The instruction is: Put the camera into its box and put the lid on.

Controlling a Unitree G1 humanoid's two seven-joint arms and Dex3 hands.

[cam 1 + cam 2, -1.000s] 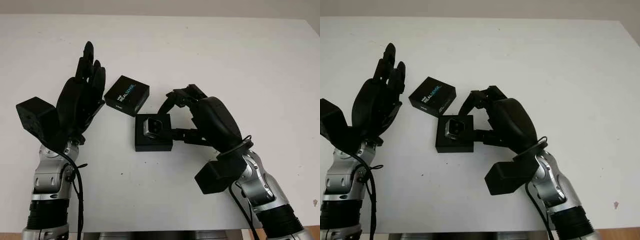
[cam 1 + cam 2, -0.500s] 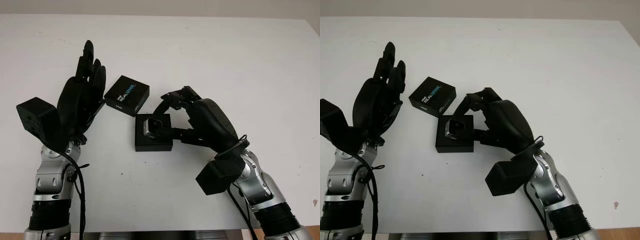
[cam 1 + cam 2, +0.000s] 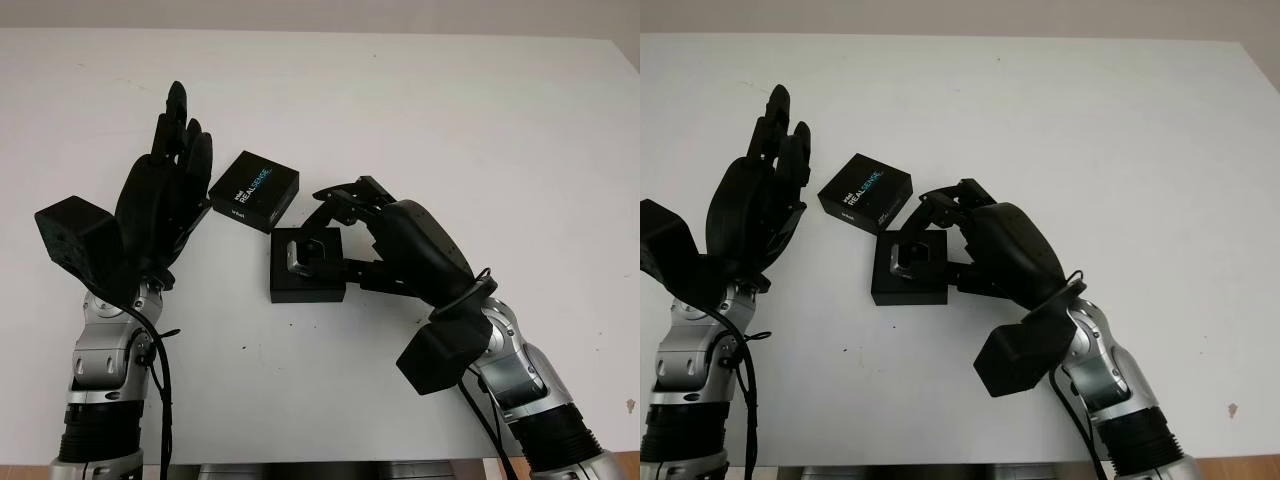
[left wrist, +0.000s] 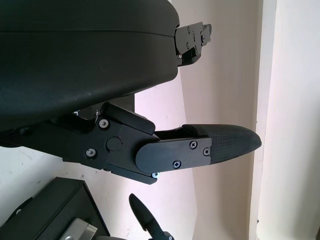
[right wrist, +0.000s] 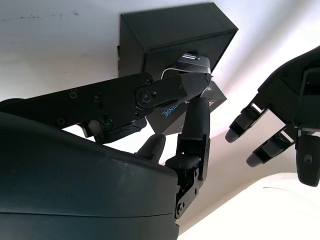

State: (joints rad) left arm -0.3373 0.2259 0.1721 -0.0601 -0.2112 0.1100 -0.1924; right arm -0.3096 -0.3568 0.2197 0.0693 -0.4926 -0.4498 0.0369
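Status: camera (image 3: 301, 255) sits in the open black box (image 3: 306, 266) at table (image 3: 450, 120) centre, tilted, not yet seated flush, by my reading. Lid (image 3: 254, 190) with the printed logo lies on the table at 11 o'clock from the box, just beside it. Seating the camera and lidding remain.

Right hand (image 3: 345, 225): reaches in from 4 o'clock, fingers curled over the box, closed around the camera.

Left hand (image 3: 165, 200): raised at 9 o'clock of the lid, open, holding nothing.
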